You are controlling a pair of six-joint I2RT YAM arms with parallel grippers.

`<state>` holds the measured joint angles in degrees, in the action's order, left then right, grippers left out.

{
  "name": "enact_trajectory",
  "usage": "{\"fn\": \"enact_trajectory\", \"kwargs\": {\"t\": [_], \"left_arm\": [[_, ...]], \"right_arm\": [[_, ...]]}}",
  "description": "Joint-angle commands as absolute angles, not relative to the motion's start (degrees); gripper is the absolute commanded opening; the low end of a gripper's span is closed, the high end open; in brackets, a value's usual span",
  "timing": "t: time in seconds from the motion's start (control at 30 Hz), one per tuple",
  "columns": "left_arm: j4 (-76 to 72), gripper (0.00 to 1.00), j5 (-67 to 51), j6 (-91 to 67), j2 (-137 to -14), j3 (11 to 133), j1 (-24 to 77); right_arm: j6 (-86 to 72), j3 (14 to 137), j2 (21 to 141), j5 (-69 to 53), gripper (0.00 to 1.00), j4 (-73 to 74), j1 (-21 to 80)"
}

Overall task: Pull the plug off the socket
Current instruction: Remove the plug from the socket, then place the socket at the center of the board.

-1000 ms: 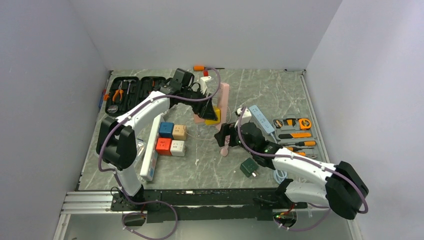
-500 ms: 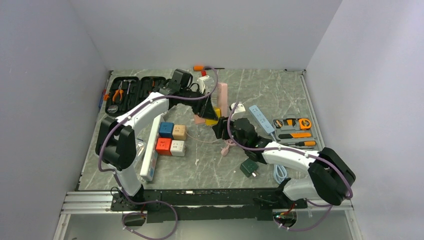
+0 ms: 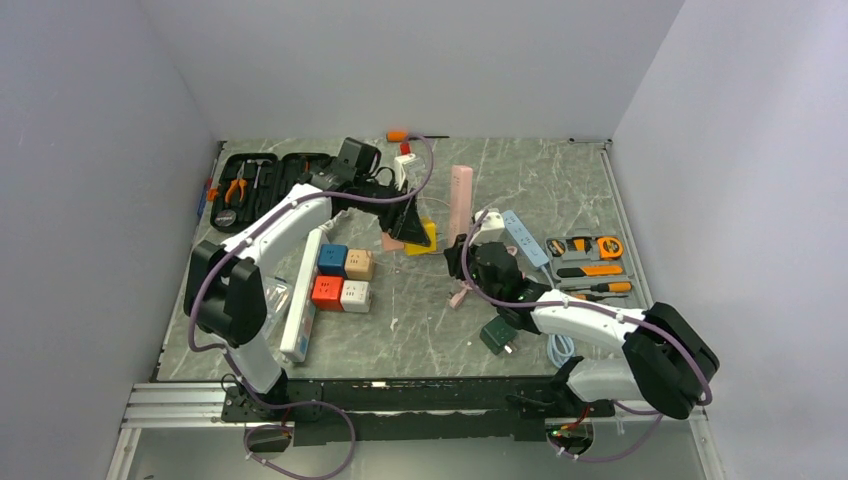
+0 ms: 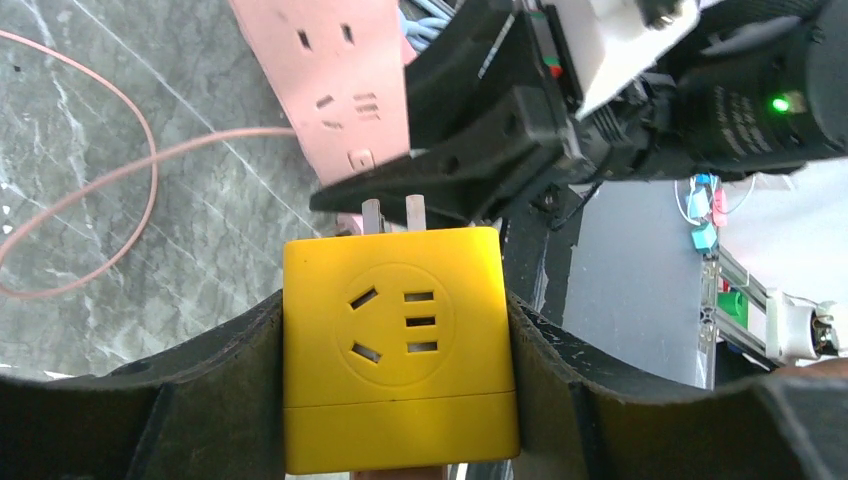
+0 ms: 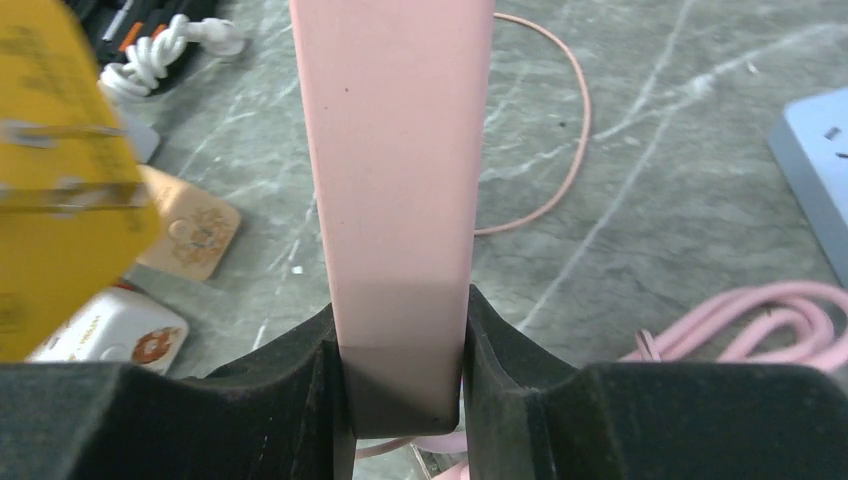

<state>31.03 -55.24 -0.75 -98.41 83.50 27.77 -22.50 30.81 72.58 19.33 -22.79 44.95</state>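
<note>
Just left of centre in the overhead view, the left gripper (image 4: 398, 385) has its jaws clamped on the sides of the yellow plug (image 4: 395, 300). Its prongs are bared and just clear of the pink socket strip (image 5: 395, 150), so I'd say the plug is already out. To the right, the right gripper (image 5: 400, 385) pinches the strip's near end in its jaws and holds it up off the bench (image 3: 560, 180), presumably to brace it against the pull.

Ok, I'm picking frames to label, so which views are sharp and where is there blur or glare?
Left wrist: the yellow plug cube is crisp, the bright area at far right washed out. Right wrist: the pink power strip is sharp, but that cube at the left edge is blurred. Top external: even soft light, no strong glare on the table.
</note>
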Motion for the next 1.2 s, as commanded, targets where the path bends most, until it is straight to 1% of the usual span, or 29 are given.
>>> {"fn": "enact_trajectory", "kwargs": {"t": [0.0,0.17,0.23,0.27,0.4,0.53,0.6,0.63,0.67,0.87,1.03,1.17], "left_arm": [[38.51,0.00,-59.01,6.67,-94.62,87.99,27.21],[40.35,0.00,-57.77,8.40,-94.71,88.16,26.89],[39.41,0.00,-57.71,7.34,-94.97,87.78,26.87],[38.96,0.00,-57.53,6.81,-95.18,87.60,26.89],[37.41,0.00,-56.31,6.82,-96.26,86.49,26.98],[36.82,0.00,-55.13,8.39,-98.02,84.51,27.13],[35.87,0.00,-55.03,8.78,-98.93,83.13,27.45],[35.38,0.00,-55.09,8.91,-99.41,82.66,27.63],[34.74,0.00,-55.17,8.76,-99.83,82.36,27.80],[32.34,0.00,-55.57,7.97,-102.11,84.64,28.16],[35.05,0.00,-55.82,9.07,-104.04,91.52,27.85],[36.31,0.00,-57.53,7.68,-105.03,98.17,26.93]], "right_arm": [[-22.73,27.85,69.64,24.93,0.01,-22.22,43.44],[-22.80,27.07,68.24,23.34,0.02,-21.43,43.53],[-23.43,28.23,68.72,21.96,0.05,-19.87,43.59],[-24.18,28.83,69.03,20.97,0.10,-18.98,43.59],[-27.36,29.16,69.28,18.33,0.37,-16.80,43.60],[-29.41,27.52,68.46,16.26,0.57,-16.44,43.54],[-29.99,27.17,68.41,14.97,0.73,-16.28,43.64],[-30.24,27.22,68.51,14.68,0.79,-15.87,43.59],[-30.51,27.28,68.67,14.30,0.81,-15.36,43.62],[-31.13,26.94,65.93,14.32,0.86,-13.10,43.33],[-31.83,26.25,60.02,15.60,0.86,-10.51,41.57],[-34.94,28.52,61.29,15.57,0.85,-5.98,38.18]]}}
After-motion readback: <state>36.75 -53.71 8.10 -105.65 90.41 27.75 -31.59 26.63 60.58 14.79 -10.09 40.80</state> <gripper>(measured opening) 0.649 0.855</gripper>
